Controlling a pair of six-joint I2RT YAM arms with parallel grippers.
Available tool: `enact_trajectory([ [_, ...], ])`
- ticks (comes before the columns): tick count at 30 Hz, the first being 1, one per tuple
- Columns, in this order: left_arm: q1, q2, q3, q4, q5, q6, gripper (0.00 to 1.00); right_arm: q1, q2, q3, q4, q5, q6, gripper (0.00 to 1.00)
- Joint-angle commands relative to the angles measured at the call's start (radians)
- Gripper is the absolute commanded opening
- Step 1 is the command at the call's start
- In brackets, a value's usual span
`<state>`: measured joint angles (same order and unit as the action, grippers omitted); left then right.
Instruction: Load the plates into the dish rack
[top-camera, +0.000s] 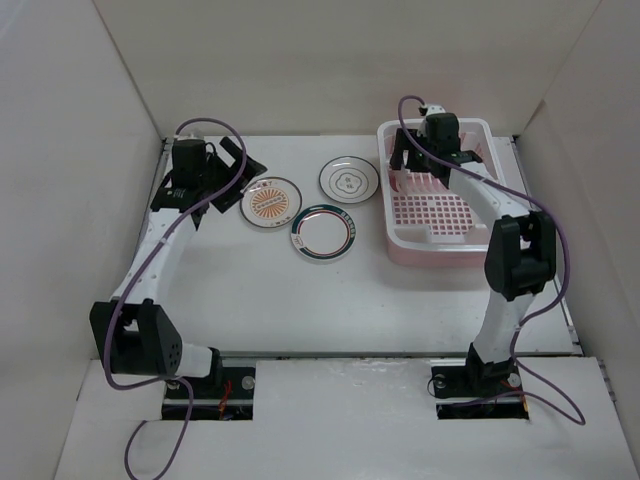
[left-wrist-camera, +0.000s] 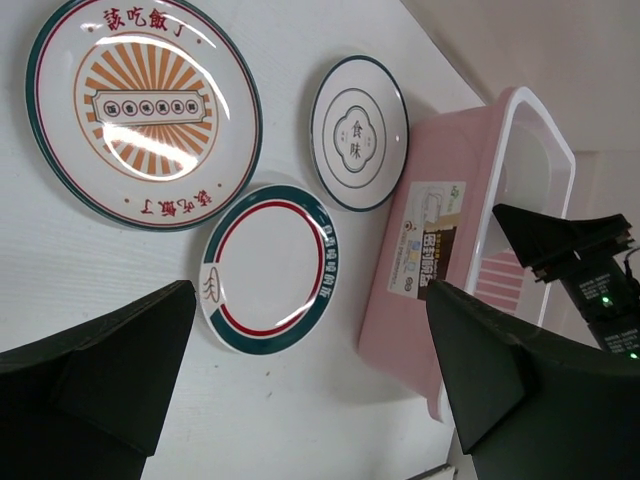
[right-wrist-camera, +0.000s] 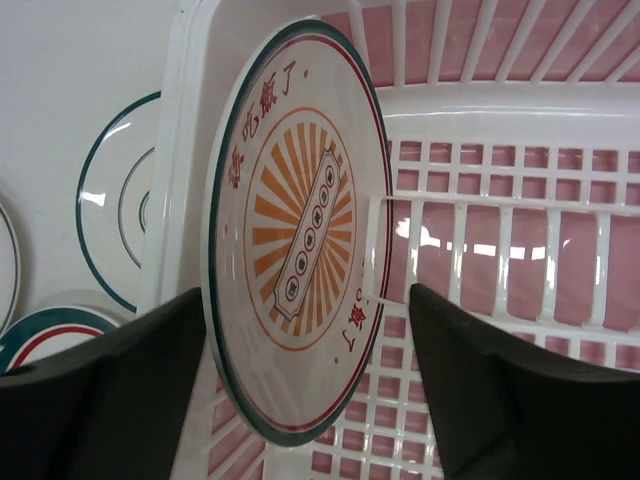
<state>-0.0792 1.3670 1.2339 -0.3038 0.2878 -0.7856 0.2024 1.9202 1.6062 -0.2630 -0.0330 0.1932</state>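
In the overhead view three plates lie flat on the white tabletop (top-camera: 300, 300), left of the pink dish rack (top-camera: 437, 252), which sits in the upper right of the frame. The sunburst plate (left-wrist-camera: 145, 110) is the leftmost. The grey-flower plate (left-wrist-camera: 358, 132) lies nearest the rack's left wall. The green-rimmed plate (left-wrist-camera: 268, 268) sits just below and between those two, close to both; whether the rims touch cannot be told.

The left end effector (left-wrist-camera: 310, 290) hangs above the tabletop at the upper left of the overhead view, just beside the sunburst plate. Its jaws are spread wide and nothing is between them.

The right end effector (right-wrist-camera: 308, 295) is over the far end of the rack. In its wrist view a second sunburst plate (right-wrist-camera: 300, 230) stands on edge inside the rack by the left wall, tilted, with a white divider prong (right-wrist-camera: 378, 250) crossing its right side. The jaws are spread wide, one at each side of this plate. The view does not settle whether either finger touches the rim. The rack's gridded bottom fills the right of that frame.
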Motion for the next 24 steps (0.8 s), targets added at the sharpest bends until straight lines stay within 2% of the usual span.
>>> enact_trajectory([
  [1,0.015,0.024,-0.025,0.057,-0.004,0.035,1.00,-0.006,-0.120,0.014,-0.002,-0.004,-0.002,0.90],
  [3,0.015,0.050,-0.034,0.068,-0.018,0.045,1.00,-0.006,-0.156,0.014,0.007,0.007,-0.001,1.00],
  [9,0.033,0.133,-0.074,0.121,-0.029,0.054,1.00,-0.015,-0.257,0.052,-0.015,-0.002,0.009,1.00],
  [17,0.065,0.236,-0.204,0.254,-0.030,0.007,1.00,-0.035,-0.383,0.017,0.079,-0.255,0.066,1.00],
  [24,0.076,0.267,-0.350,0.411,-0.041,-0.102,0.98,-0.035,-0.412,0.035,0.088,-0.379,0.066,1.00],
])
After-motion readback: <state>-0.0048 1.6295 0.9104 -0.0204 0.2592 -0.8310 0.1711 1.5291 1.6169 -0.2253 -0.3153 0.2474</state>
